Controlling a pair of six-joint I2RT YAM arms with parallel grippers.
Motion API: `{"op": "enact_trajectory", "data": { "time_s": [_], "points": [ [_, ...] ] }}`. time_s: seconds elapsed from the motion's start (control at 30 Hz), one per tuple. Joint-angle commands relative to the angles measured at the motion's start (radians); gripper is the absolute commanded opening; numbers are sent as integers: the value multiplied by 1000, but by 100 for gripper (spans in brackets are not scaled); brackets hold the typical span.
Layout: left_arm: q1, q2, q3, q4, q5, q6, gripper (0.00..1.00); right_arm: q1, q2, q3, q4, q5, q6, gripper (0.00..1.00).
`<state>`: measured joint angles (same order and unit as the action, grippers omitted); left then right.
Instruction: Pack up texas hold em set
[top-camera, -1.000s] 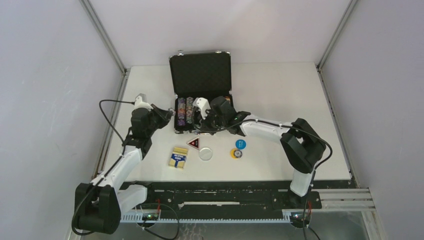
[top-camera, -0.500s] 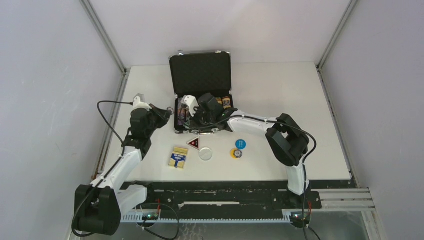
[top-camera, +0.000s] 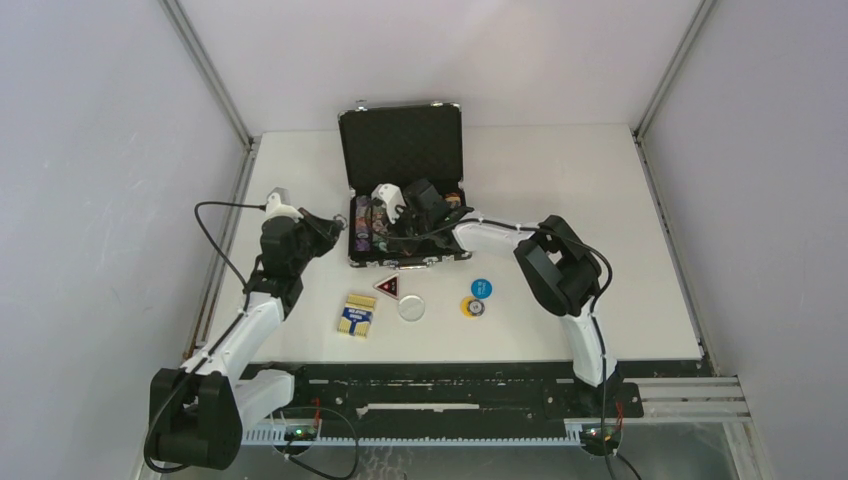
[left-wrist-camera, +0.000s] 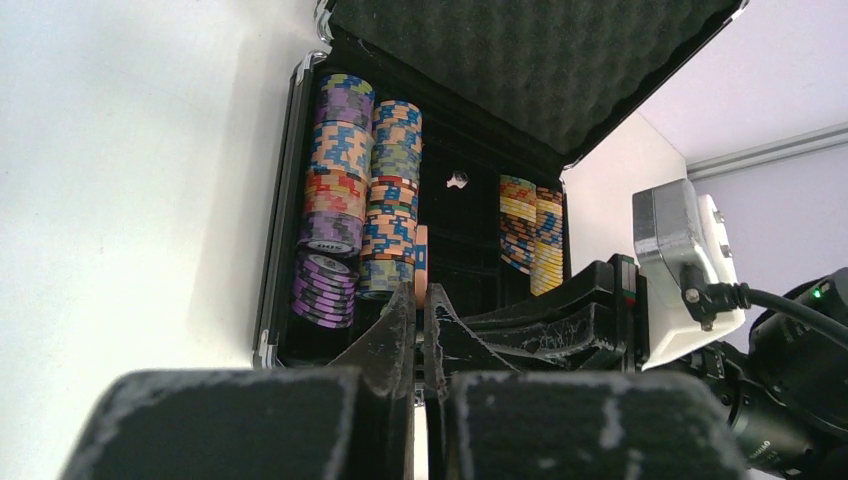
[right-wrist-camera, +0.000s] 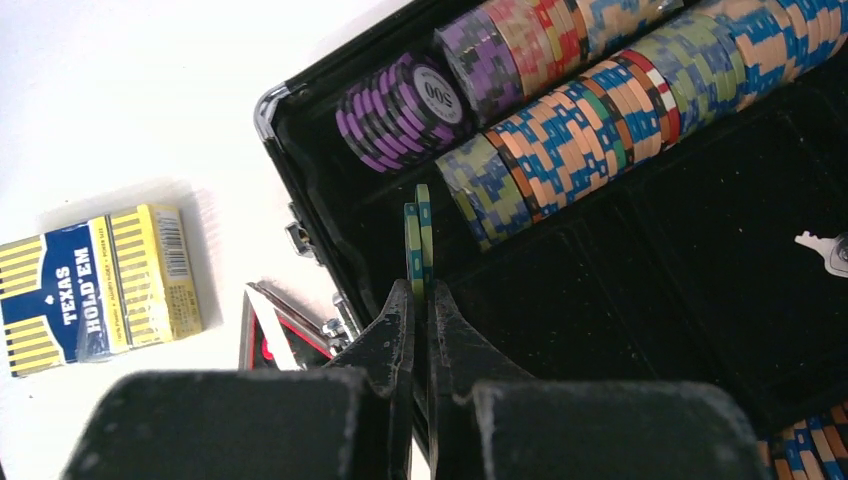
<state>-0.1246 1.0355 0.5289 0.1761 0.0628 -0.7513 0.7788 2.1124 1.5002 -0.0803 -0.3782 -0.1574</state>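
Two chips (right-wrist-camera: 418, 235) pinched in the right gripper (right-wrist-camera: 420, 288) inside the case (right-wrist-camera: 650, 270); left gripper (left-wrist-camera: 420, 296) closed tight, holding a thin chip

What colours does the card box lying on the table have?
Yellow and blue, with white lettering; the card box shows best in the right wrist view.

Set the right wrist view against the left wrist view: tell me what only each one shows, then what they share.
Only the right wrist view: the yellow-blue card box lying on the table beside the briefcase, and a corner of the red-black token.
Only the left wrist view: the foam-lined lid standing open, and the right arm's wrist camera.
Both: the chip rows in the briefcase, the purple stack, a small key, and the right gripper shut on thin chips.
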Motion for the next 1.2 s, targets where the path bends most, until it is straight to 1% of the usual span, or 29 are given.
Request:
{"op": "enact_trajectory", "data": {
  "time_s": [0.0,0.1,0.37,0.5,0.77,0.93,1.07,1.17],
  "points": [
    [10,-1,2,29,-10,17,0,-11,7,61,21,-40,-4,0],
    [11,2,2,30,-8,18,0,-16,20,77,17,-47,-13,0],
    [15,6,2,25,-13,24,0,-19,70,180,-118,-37,-80,0],
    [16,12,3,23,-14,26,0,-17,83,197,-148,-34,-94,0],
    [22,17,4,24,-11,25,0,2,118,244,-208,17,-112,0],
    [25,10,1,23,-7,26,0,4,139,284,-238,27,-115,10],
    [26,7,1,22,-6,26,0,7,139,285,-228,60,-115,18],
    [27,6,2,22,-6,26,0,5,127,279,-225,74,-110,27]
  ]
}}
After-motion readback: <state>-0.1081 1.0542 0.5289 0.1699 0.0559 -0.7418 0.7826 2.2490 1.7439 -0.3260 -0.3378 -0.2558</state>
